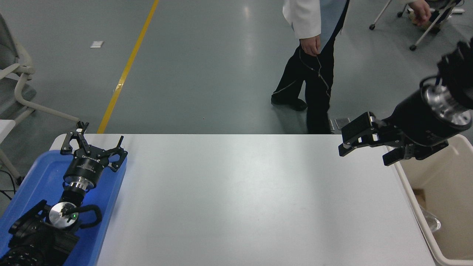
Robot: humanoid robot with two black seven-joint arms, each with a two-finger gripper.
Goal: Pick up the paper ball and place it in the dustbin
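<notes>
The cream dustbin [443, 184] stands off the table's right end. No paper ball shows on the table; only a small brown patch [419, 195] and some clear plastic [432, 221] show inside the bin by its left wall. My right gripper [366, 146] hangs above the table's far right corner, just left of the bin's rim. It points nearly straight down, its fingers are apart and nothing is between them. My left gripper [94, 142] is parked open over the blue tray [33, 177] at the lower left.
The white table [236, 199] fills the middle of the view. A person [314, 55] walks on the floor just beyond its far edge, right of centre. A chair [14, 81] stands at the far left.
</notes>
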